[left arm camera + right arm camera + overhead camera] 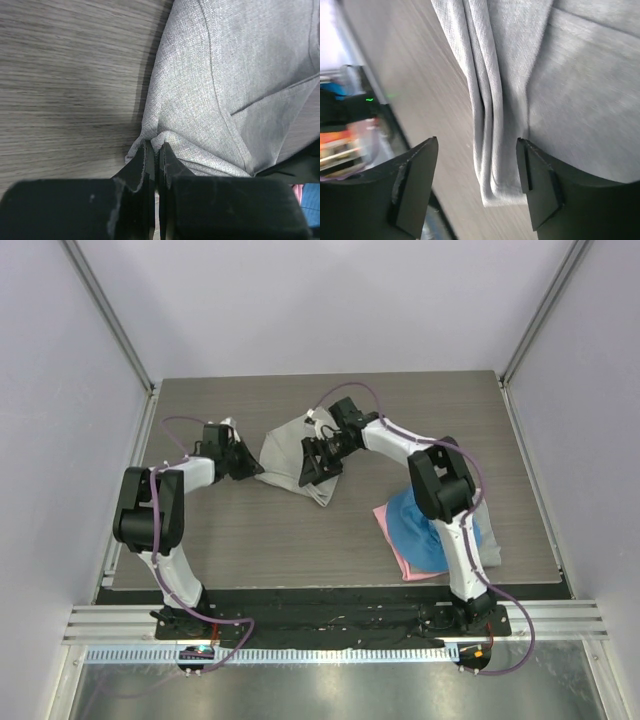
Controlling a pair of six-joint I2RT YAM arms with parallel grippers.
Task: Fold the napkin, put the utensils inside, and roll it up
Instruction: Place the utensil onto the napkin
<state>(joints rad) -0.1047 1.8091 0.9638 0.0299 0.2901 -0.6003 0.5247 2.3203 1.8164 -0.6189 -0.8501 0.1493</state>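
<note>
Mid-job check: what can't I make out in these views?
The spoon: in no view; whether it lies under the napkin cannot be told.
Top view: napkin's middle covered by the right end effector.
Top view: blue cloth and pink cloth partly behind the right arm.
Left wrist view: napkin cut off at top and right edges.

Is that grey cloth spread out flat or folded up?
Folded, loosely: the napkin shows stacked layers and long creases along one edge, not one flat sheet.
</note>
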